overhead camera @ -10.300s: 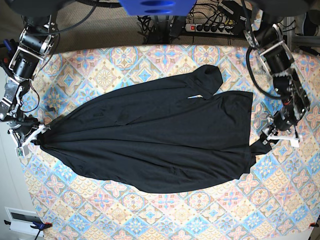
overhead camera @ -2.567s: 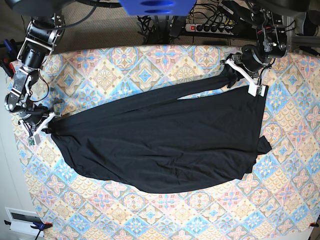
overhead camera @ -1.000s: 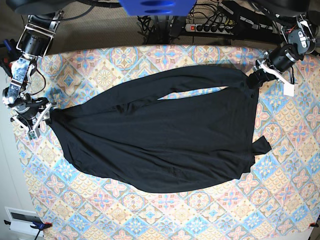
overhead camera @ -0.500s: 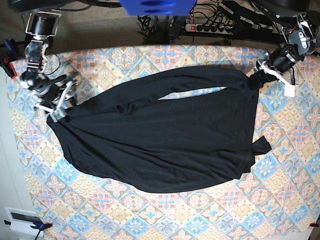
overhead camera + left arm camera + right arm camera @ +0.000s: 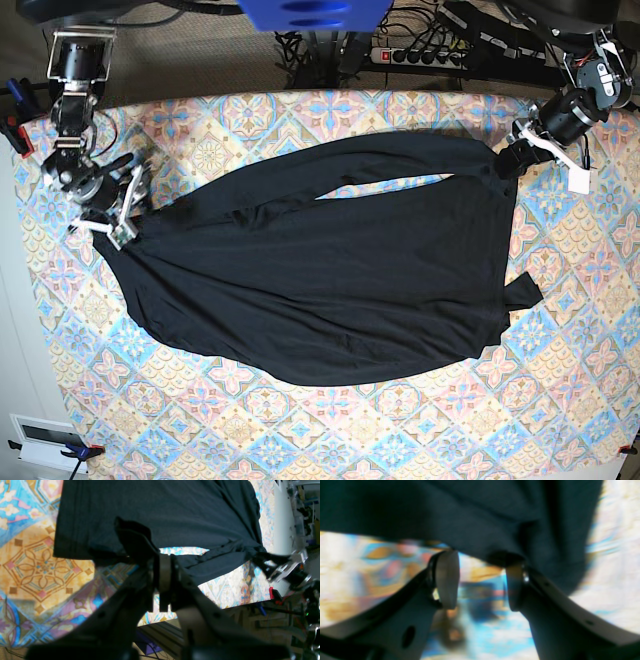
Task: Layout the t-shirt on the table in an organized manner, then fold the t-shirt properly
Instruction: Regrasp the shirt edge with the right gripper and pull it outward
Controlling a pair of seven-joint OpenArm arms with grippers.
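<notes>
The left gripper [image 5: 161,580] is pinched tight on a bunched corner of the soft, plain black t-shirt [image 5: 320,280]. The right gripper [image 5: 482,580] stands wide, fabric draped over one fingertip [image 5: 516,585] but unclamped. The garment sprawls diagonally across the blue, pink and cream tile-patterned table [image 5: 560,380]; further pulling from the left alone could drag it crooked.

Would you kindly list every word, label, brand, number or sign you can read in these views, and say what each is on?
None can be read: the t-shirt is plain black, the table cloth carries only a tile pattern, and the power strip behind shows no legible marking.
</notes>
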